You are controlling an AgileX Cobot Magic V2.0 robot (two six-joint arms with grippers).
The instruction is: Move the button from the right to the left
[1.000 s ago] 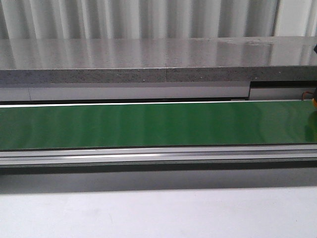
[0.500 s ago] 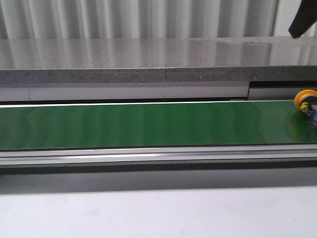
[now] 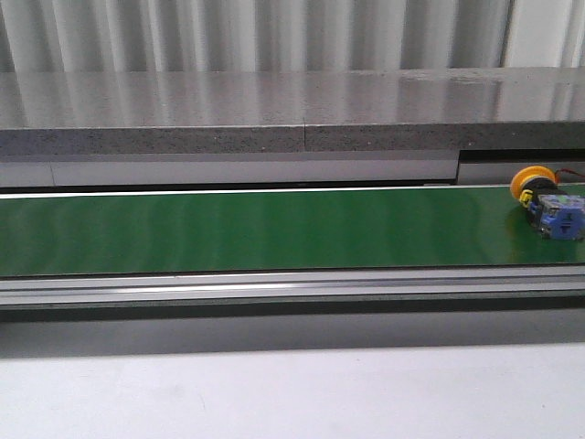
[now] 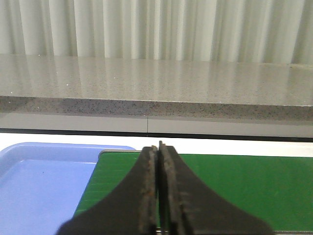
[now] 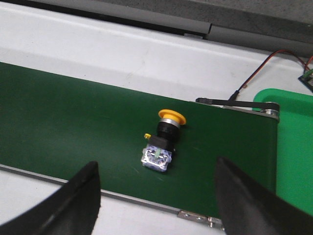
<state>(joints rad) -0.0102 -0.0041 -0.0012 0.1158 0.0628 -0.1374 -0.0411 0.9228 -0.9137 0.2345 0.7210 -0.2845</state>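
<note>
Green belt (image 3: 274,229) with the button (image 3: 548,203) lying on its side near the right end — yellow cap toward the far edge, blue-grey block toward the near one. The right gripper (image 5: 156,205) hangs above it with jaws spread wide, holding nothing. The left gripper (image 4: 159,196) has its jaws pressed together, empty, over the belt's other end, beside a blue tray (image 4: 44,181).

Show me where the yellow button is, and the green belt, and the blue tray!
button (image 3: 551,203), front view, on its blue-grey block below the yellow collar.
green belt (image 3: 274,229), front view, on the bare middle of its surface.
blue tray (image 4: 39,191), left wrist view, on its bare floor.
</note>
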